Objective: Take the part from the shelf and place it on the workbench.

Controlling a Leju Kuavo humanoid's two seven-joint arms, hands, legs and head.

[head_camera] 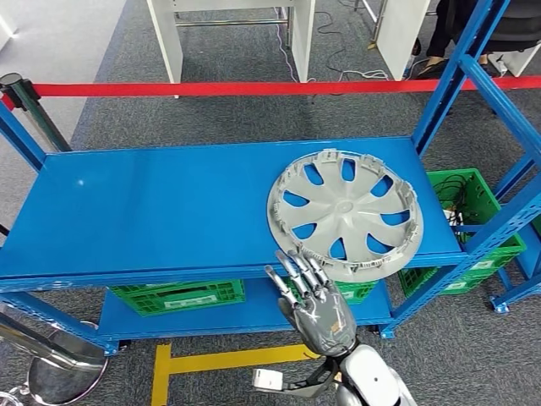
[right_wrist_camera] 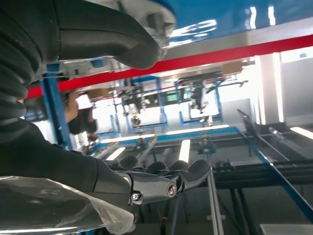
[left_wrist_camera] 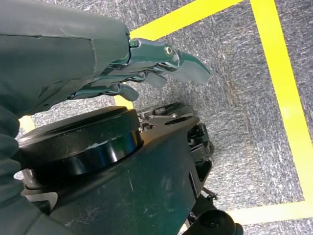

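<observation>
A silver hubcap [head_camera: 345, 212] lies flat at the right end of the blue shelf [head_camera: 160, 207], its near rim overhanging the shelf's front edge. My right hand [head_camera: 314, 302] reaches up from below with its fingers stretched out and apart, the fingertips [head_camera: 295, 264] just at the hubcap's near rim; I cannot tell whether they touch it. In the right wrist view the fingers [right_wrist_camera: 166, 178] and the thumb [right_wrist_camera: 110, 41] stand apart with nothing between them. My left hand [left_wrist_camera: 155, 61] hangs over the grey floor, fingers extended and empty.
Green crates [head_camera: 182, 297] [head_camera: 475, 203] stand on the lower shelf and to the right. Blue uprights [head_camera: 456, 72] frame the shelf's right end. A red barrier tape [head_camera: 255, 87] runs behind, on a dark post [head_camera: 29, 106]. Yellow tape [head_camera: 191, 362] marks the floor.
</observation>
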